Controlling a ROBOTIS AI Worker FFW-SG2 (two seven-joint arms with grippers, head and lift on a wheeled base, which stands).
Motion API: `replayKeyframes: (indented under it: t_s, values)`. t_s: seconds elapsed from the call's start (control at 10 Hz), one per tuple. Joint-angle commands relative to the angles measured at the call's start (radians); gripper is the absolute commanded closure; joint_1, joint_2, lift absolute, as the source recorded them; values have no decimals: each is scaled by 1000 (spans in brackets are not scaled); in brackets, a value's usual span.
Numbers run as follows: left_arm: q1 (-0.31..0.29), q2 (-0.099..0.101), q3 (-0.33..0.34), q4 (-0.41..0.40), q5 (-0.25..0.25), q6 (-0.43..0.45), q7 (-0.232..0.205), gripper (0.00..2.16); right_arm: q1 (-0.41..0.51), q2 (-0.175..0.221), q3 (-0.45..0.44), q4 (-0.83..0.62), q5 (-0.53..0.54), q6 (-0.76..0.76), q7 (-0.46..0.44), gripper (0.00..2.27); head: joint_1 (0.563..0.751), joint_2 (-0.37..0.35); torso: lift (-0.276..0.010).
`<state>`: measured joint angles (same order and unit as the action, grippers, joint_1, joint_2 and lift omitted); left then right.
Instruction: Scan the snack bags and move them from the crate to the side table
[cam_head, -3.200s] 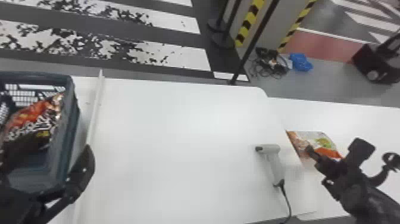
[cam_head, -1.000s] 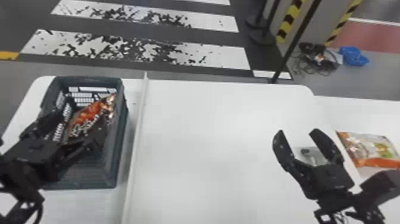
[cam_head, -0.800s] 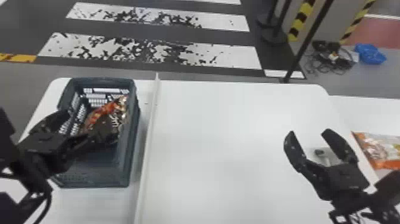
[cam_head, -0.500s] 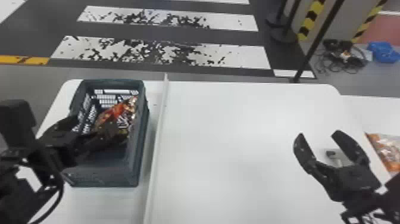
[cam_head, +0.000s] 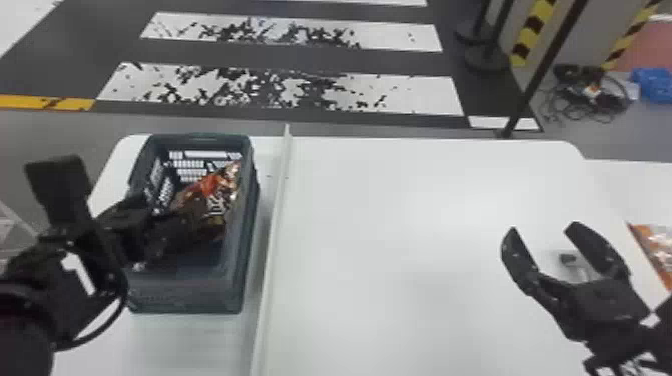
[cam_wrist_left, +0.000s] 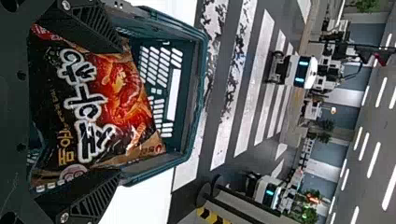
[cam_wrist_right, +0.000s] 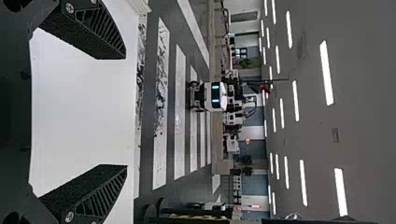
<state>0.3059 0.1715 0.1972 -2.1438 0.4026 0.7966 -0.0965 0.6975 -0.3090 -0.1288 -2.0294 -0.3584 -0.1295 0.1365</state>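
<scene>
Over the crate (cam_head: 190, 297) at the left, my left gripper (cam_head: 172, 217) stands open, its fingers around a red and black snack bag (cam_head: 212, 187). In the left wrist view the bag (cam_wrist_left: 116, 98) lies inside the crate (cam_wrist_left: 198, 93), between the spread fingers of my left gripper (cam_wrist_left: 123, 109). My right gripper (cam_head: 542, 227) is open above the right part of the white table, holding nothing; the right wrist view shows this gripper (cam_wrist_right: 126, 112) spread as well. Partly behind its fingers is the scanner (cam_head: 575, 262). An orange and white snack bag (cam_head: 657, 247) lies at the right edge.
A raised white strip (cam_head: 275, 240) runs front to back between the crate and the white table (cam_head: 400, 225). The side table (cam_head: 630, 185) adjoins on the right. A dark pole (cam_head: 542, 75) rises beyond the table's far edge.
The head view has swung left. My right gripper has moved away from the orange and white bag to over the table. My left gripper has shifted to the crate's left side, reaching over it.
</scene>
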Motion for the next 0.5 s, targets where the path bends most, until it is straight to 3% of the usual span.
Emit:
replayKeyframes:
  t_s: [0.0, 0.4]
  values:
    - [-36, -3, 1, 36, 1, 28, 0, 87, -13, -15, 9, 8, -2, 0, 0, 97, 695, -25, -87]
    - [-116, -13, -42, 139, -18, 34, 0, 90, -24, -47, 8, 20, -19, 0, -2, 97, 695, -31, -87]
